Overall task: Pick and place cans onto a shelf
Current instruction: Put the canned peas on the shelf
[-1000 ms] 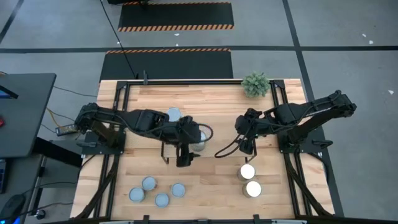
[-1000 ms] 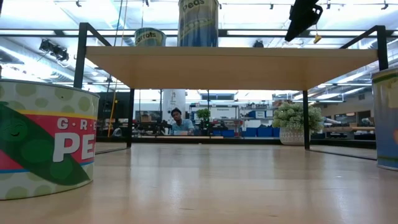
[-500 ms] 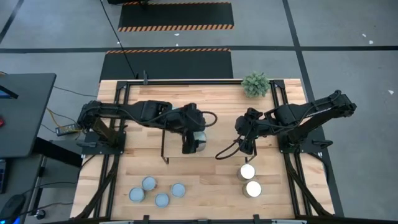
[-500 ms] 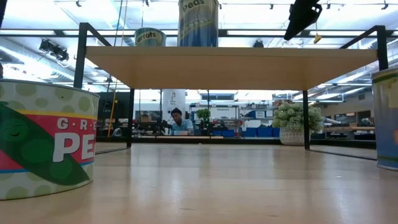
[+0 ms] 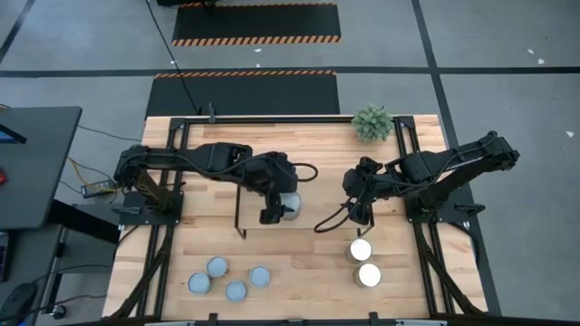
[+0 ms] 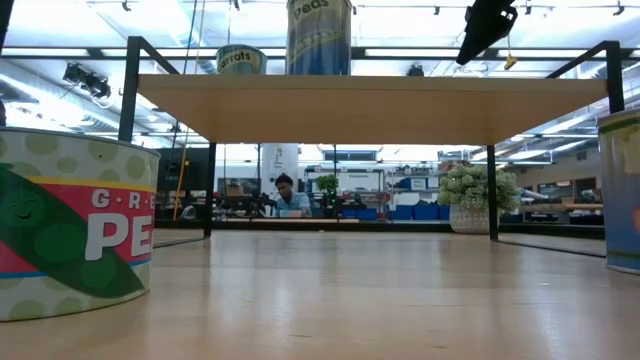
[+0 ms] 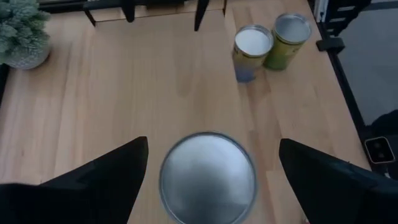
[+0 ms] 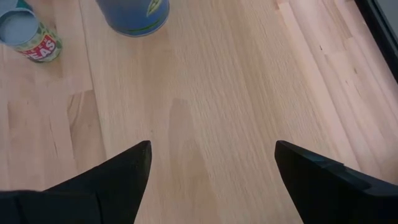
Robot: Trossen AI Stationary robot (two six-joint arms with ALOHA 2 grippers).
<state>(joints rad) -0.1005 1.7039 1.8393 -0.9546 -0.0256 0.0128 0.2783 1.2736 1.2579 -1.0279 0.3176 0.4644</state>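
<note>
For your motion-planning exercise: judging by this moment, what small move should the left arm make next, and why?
Probably lift the left gripper straight up and clear. Its fingers stand open on either side of the silver-topped can, which the high view shows on the shelf, so it seems already released. The right gripper waits open, with two cans on the table.

From above, the left gripper (image 5: 272, 215) hangs over the shelf (image 5: 243, 201) beside a silver-topped can (image 5: 289, 205). The right gripper (image 5: 353, 213) waits mid-surface. Two bright-topped cans (image 5: 363, 262) stand below it, four blue-grey cans (image 5: 226, 278) near the front-left, a small plant (image 5: 372, 122) at the back.
</note>
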